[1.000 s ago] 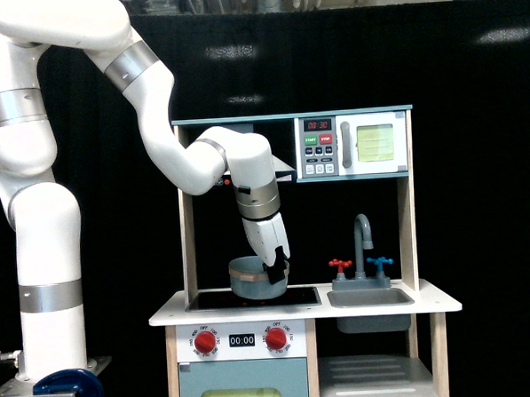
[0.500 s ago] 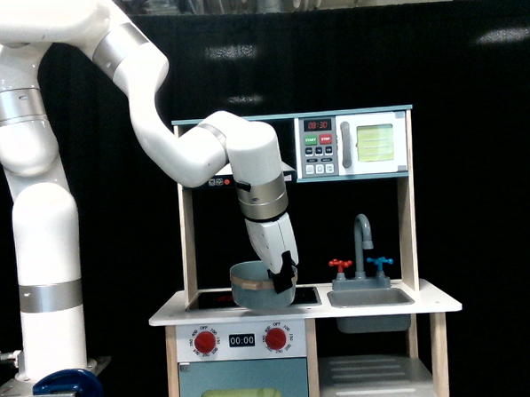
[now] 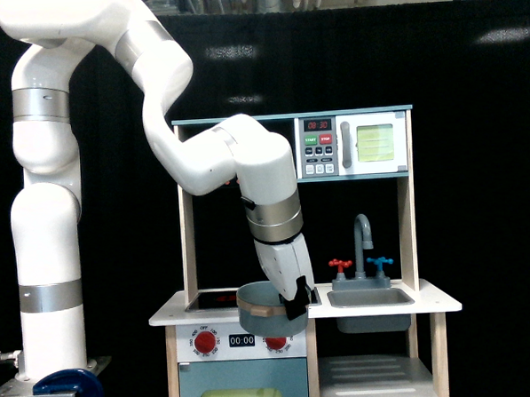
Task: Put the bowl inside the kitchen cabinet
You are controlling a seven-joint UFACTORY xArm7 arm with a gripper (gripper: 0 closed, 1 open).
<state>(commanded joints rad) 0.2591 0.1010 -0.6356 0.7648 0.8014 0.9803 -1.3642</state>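
1. the gripper is clamped on the bowl by its rim, holding it in front of the counter edge.
2. held there, presumably to clear the counter on its way to the kitchen cabinet below the sink basin.

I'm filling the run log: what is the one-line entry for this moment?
phase: carrying | gripper: shut on bowl rim | bowl: lifted, in front of counter edge | kitchen cabinet: not reached

Grey-blue bowl with tan rim band hanging upright, lifted, overlapping worktop's front edge. Kitchen cabinet, doorless shelf compartment under sink, sitting low at exterior view's right.
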